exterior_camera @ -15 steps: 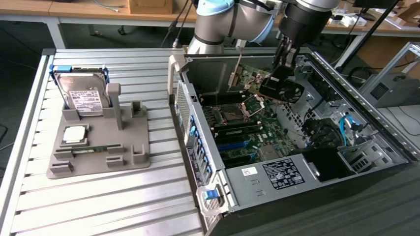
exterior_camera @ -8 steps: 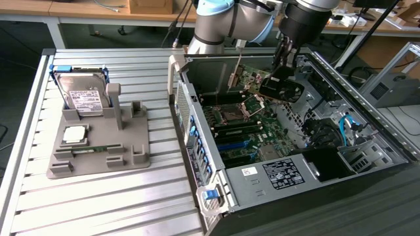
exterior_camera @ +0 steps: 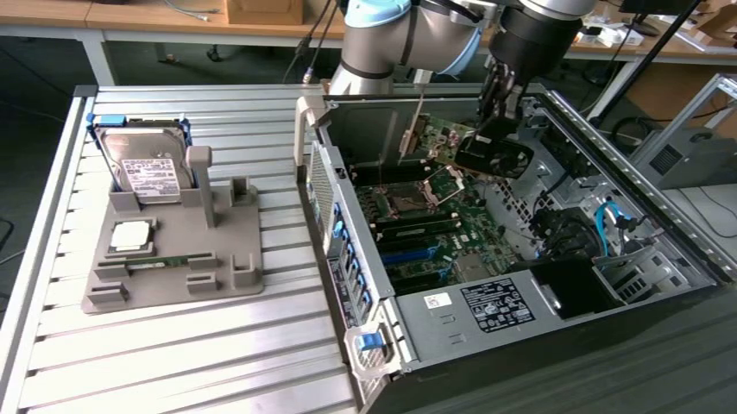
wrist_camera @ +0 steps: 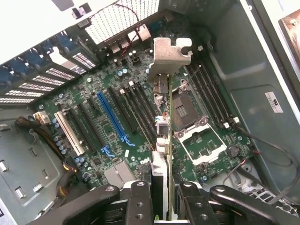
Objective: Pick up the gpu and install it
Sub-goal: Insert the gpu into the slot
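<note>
My gripper [exterior_camera: 498, 116] hangs over the open computer case [exterior_camera: 345, 250], shut on the gpu [exterior_camera: 489, 155]. The card is in the air, tilted, with its dark fan face toward the exterior view's right and its silver end bracket [exterior_camera: 409, 134] toward the back of the case. In the wrist view the gpu [wrist_camera: 161, 140] runs edge-on from between the black fingers [wrist_camera: 139, 201] out to the bracket [wrist_camera: 171, 51]. It sits above the motherboard, roughly over the strip between the black slots and the CPU socket [wrist_camera: 197, 126]. A blue slot [wrist_camera: 112, 117] lies off to one side.
A grey parts holder [exterior_camera: 236, 276] on the slatted table at the exterior view's left carries a hard drive [exterior_camera: 144, 168], a processor [exterior_camera: 129, 235] and a memory stick [exterior_camera: 173, 259]. Case walls, drive bays and cables [exterior_camera: 610, 220] surround the motherboard.
</note>
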